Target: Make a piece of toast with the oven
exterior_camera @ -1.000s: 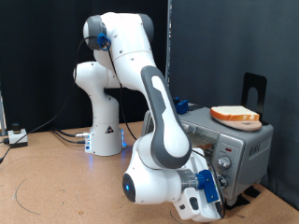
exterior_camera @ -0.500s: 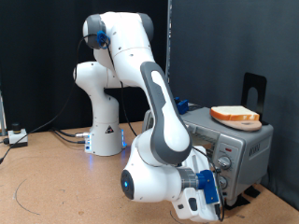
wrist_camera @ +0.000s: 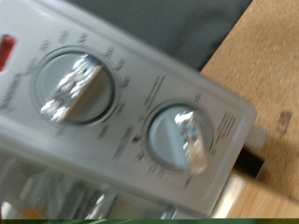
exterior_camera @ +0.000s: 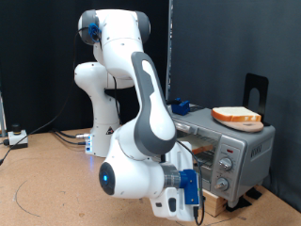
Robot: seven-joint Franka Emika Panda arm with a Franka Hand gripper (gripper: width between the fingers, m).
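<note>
The silver-grey oven (exterior_camera: 246, 148) stands at the exterior view's right, its glass door upright against the front. One piece of toast (exterior_camera: 237, 116), pale with an orange-brown crust, lies flat on the oven's roof. My gripper (exterior_camera: 184, 200) hangs low in front of the oven's knob panel (exterior_camera: 224, 165), a short gap to its left, touching nothing. The wrist view is blurred and filled by the panel, with two round knobs (wrist_camera: 77, 86) (wrist_camera: 184, 138) and a red light (wrist_camera: 5, 51). My fingers do not show there.
The oven rests on a wooden block (exterior_camera: 214, 200) on the brown table. A black bracket (exterior_camera: 256, 89) rises behind the oven and a blue object (exterior_camera: 181, 107) sits at its back left. Cables (exterior_camera: 28, 193) and a small box (exterior_camera: 14, 137) lie at far left.
My arm has swung towards the exterior view's left, carrying the gripper away from the knob panel it was right up against.
</note>
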